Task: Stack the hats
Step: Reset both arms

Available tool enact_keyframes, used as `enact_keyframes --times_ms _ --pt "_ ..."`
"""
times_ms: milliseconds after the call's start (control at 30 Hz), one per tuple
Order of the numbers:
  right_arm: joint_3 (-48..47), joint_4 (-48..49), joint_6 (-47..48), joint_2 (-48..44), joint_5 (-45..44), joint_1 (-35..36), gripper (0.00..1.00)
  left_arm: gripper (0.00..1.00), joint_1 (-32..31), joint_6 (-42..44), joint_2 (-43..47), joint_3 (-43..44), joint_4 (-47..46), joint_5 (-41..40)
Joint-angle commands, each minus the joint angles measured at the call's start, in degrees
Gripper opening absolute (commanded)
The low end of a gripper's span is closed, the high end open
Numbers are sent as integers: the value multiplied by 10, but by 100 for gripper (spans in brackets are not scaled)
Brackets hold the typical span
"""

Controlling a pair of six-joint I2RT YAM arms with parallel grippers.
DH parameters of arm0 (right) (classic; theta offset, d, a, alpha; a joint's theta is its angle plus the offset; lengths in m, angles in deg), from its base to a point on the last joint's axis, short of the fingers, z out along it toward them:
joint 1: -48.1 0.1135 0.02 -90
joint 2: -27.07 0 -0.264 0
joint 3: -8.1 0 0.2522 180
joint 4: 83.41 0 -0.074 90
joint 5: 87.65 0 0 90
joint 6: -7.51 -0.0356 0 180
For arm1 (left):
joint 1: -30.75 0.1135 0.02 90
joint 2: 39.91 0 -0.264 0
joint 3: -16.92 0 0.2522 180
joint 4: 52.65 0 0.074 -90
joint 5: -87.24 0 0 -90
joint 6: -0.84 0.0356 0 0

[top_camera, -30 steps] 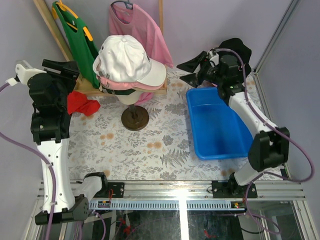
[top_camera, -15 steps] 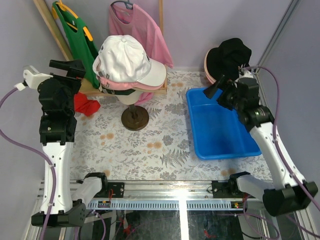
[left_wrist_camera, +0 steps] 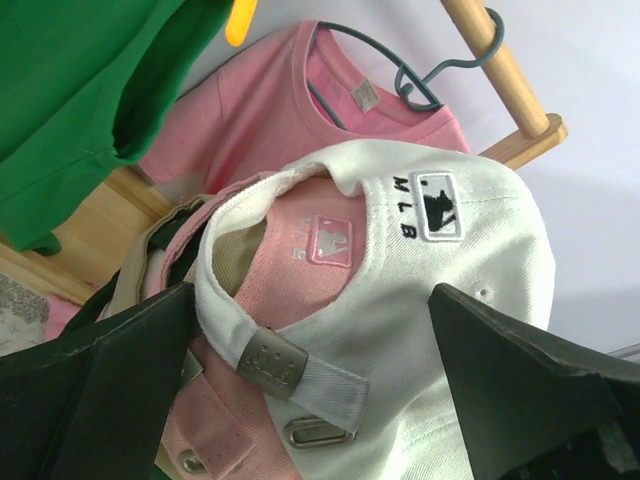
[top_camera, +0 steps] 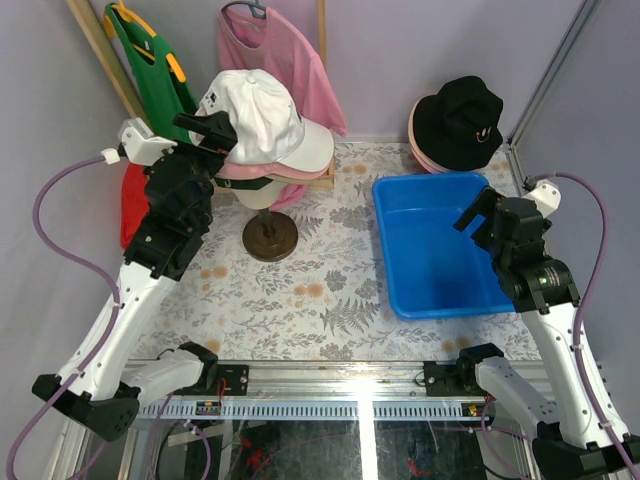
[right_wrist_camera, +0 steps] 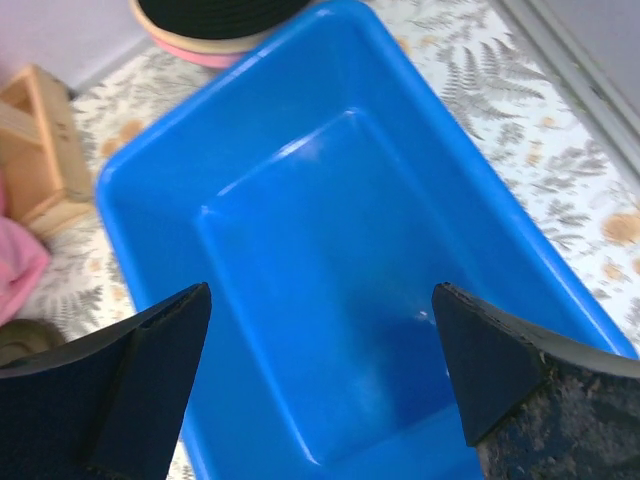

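Observation:
A white baseball cap tops a stack with a pink cap on the cream mannequin head. In the left wrist view the white cap lies over the pink cap and a tan cap. My left gripper is open at the back of this stack, its fingers either side of the white cap's rear strap. A black bucket hat sits on a pink bucket hat at the back right. My right gripper is open and empty over the blue bin.
Green and pink T-shirts hang on a wooden rack behind the mannequin stand. A red cloth lies at the left. The blue bin is empty. Purple walls close in the back and sides.
My right gripper, already open and empty, drew back to the right over the bin. My left gripper swung right to the cap stack.

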Motion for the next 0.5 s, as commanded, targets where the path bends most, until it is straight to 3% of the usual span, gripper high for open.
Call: enact_keyframes --times_ms 0,467 --pt "16 -44 16 -37 -97 -1 100 100 -40 18 -18 -12 -76 -69" --pt "30 -63 21 -87 -111 0 100 100 -77 36 -43 -20 -120 -105"
